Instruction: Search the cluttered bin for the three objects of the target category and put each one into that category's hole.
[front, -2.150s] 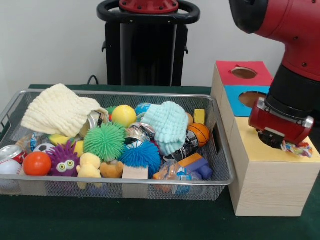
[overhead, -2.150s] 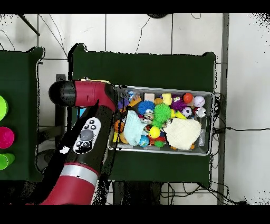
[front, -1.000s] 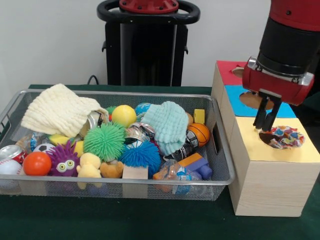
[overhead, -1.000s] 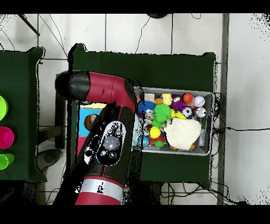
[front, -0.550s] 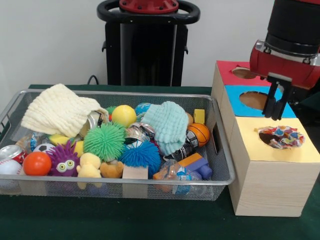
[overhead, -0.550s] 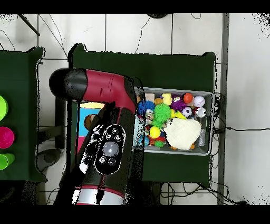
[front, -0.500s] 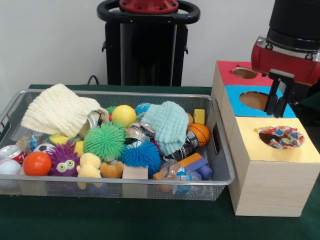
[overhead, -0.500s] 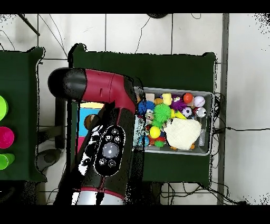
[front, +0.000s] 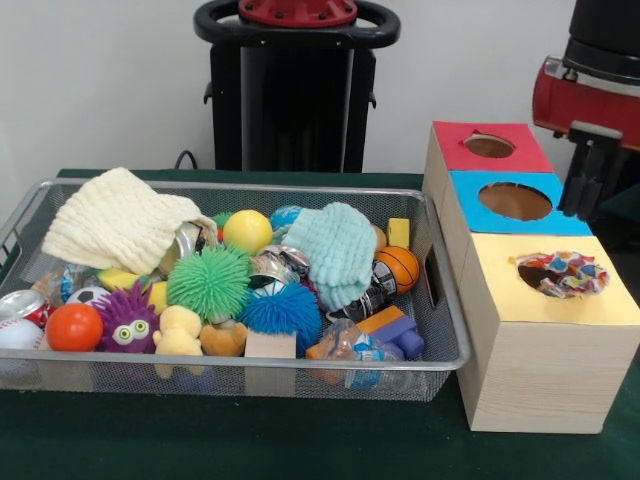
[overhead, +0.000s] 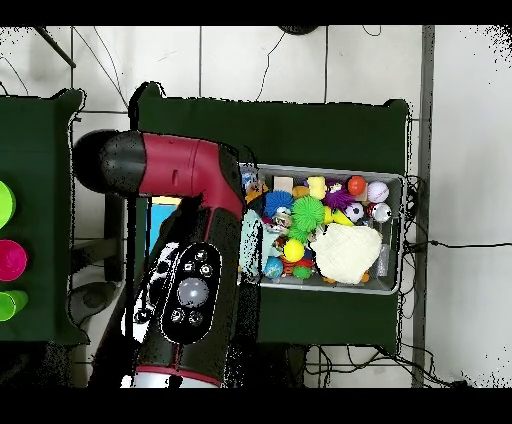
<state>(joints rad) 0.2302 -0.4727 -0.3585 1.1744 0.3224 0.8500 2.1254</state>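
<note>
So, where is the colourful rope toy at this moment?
In the front view, the rope toy sits in the hole of the yellow section of the wooden box, at the right, nearest the camera; the gripper hangs above it.

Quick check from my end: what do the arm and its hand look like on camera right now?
The arm is glossy red with black joints and a black panel of round buttons. The hand hangs from a red wrist block and has dark, narrow, straight fingers.

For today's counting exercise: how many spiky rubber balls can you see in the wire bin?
3: a green one, a blue one beside it, and a purple one with eyes near the front left. Clutter may hide others.
</note>
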